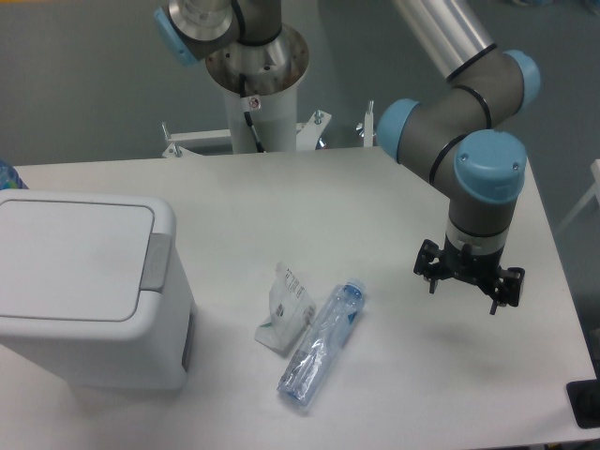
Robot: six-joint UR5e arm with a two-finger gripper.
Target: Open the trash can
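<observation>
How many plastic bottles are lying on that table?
1. The clear plastic bottle with a blue cap lies on its side near the table's middle, beside a crumpled white wrapper, between the trash can and the gripper. Others could hide behind the can.

Closed trash can (80, 281) left; claw (467, 277), seemingly open, well right.

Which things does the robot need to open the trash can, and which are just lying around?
For the job:
- trash can, lid down, with its grey button strip
- gripper, hanging over the table far to the right of the can

Just lying about:
- crushed plastic bottle
- crumpled white wrapper beside the bottle
</observation>
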